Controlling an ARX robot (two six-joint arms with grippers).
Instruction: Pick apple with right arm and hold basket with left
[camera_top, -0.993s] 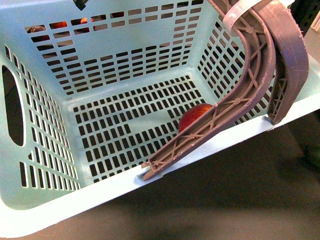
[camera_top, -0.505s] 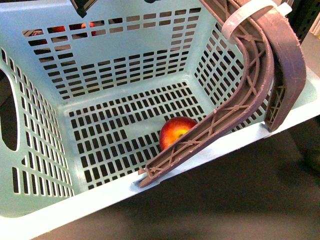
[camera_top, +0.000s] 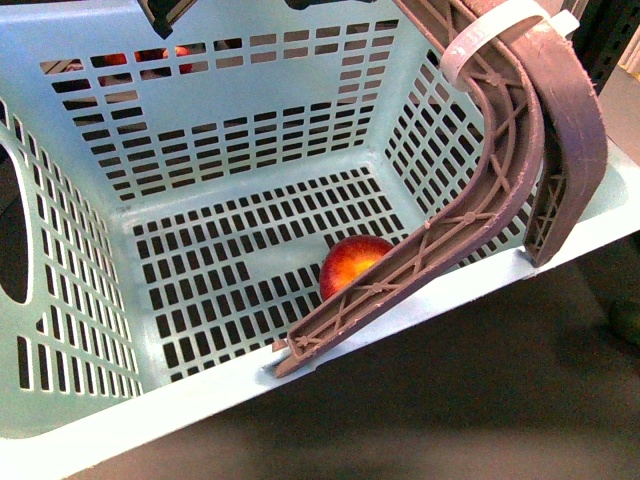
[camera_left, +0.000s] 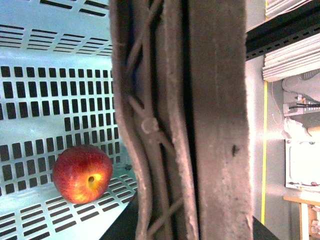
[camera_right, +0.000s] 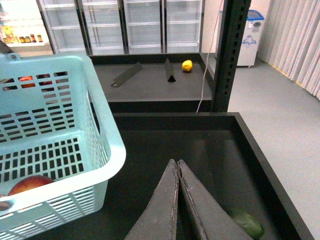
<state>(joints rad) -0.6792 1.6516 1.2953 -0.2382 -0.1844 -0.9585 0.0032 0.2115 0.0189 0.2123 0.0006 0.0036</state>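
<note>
The red apple (camera_top: 350, 262) with a yellow patch lies on the slotted floor of the mint-blue basket (camera_top: 250, 120), partly hidden behind the brown ribbed handles (camera_top: 500, 150). In the left wrist view the apple (camera_left: 82, 173) shows its stem dimple, and the handles (camera_left: 200, 100) fill the middle. My left gripper (camera_left: 190, 227) is shut on those handles, with only dark jaw edges showing on either side. My right gripper (camera_right: 177, 162) is shut on nothing, over the dark shelf beside the basket (camera_right: 107, 145), outside its rim. The apple (camera_right: 27, 185) shows over the basket's near rim.
A green object (camera_right: 247, 222) lies on the dark tray right by the right gripper. A small yellow fruit (camera_right: 187, 65) sits on a farther shelf. Small red fruits (camera_top: 120, 58) show through the basket's far wall. A black post (camera_right: 232, 50) stands behind.
The apple has rolled left and nearer across the basket floor. The basket has shifted slightly left and down in the front view, mostly in the first half second.
</note>
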